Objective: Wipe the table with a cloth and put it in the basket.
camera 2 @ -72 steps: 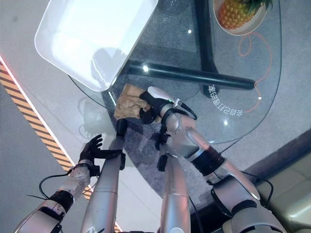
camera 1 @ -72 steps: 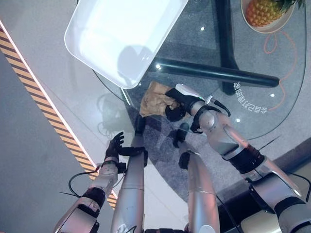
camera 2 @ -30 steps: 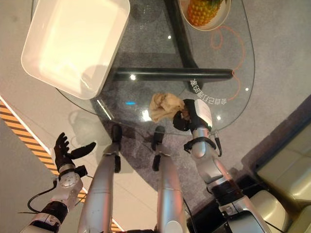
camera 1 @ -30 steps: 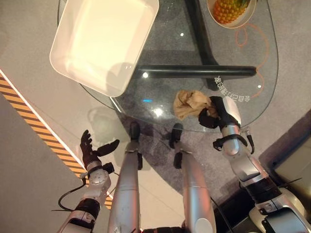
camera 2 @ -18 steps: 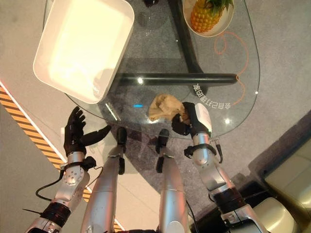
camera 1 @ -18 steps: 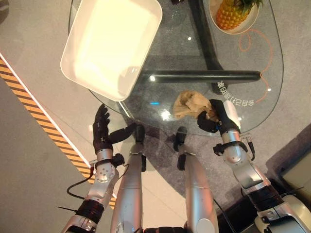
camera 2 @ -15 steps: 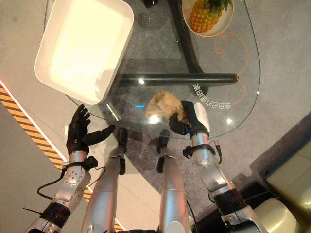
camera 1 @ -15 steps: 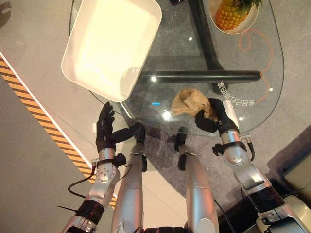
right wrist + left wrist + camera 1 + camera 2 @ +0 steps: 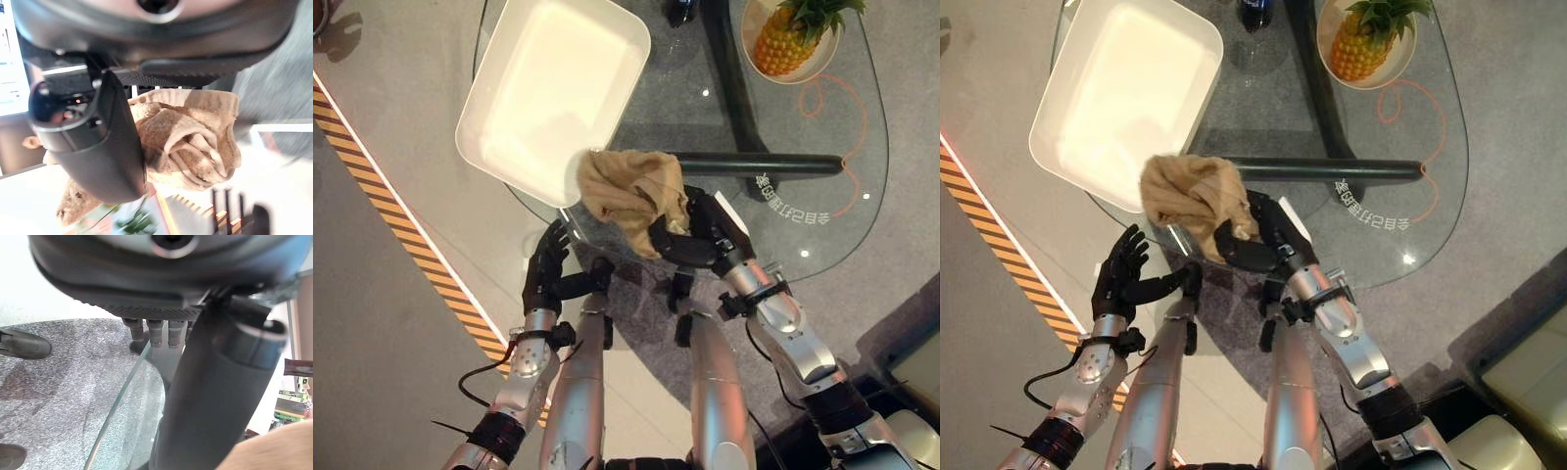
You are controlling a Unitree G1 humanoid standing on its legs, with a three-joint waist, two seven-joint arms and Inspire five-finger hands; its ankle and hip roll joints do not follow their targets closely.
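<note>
A crumpled tan cloth (image 9: pixel 631 196) hangs above the glass table (image 9: pixel 803 211), over its near left rim. My right hand (image 9: pixel 690 238) is shut on it, and the bunched folds (image 9: pixel 188 142) show past the thumb in the right wrist view. The white basket (image 9: pixel 553 93), a shallow rectangular tub, sits on the table's far left and overhangs the edge; the cloth hangs beside its near corner. My left hand (image 9: pixel 548 274) is open with straight fingers, raised high beside the table's near left edge, holding nothing.
A pineapple in a white bowl (image 9: pixel 788 41) stands at the far right of the table. A dark bottle (image 9: pixel 1258 12) stands at the far edge. A black bar of the table frame (image 9: pixel 773 164) runs under the glass. A yellow-black striped line (image 9: pixel 401 215) crosses the floor on the left.
My right hand has lifted the cloth higher above the glass and carried it left, up to the basket's near corner. The left hand has risen slightly towards the table edge. The camera has shifted.
</note>
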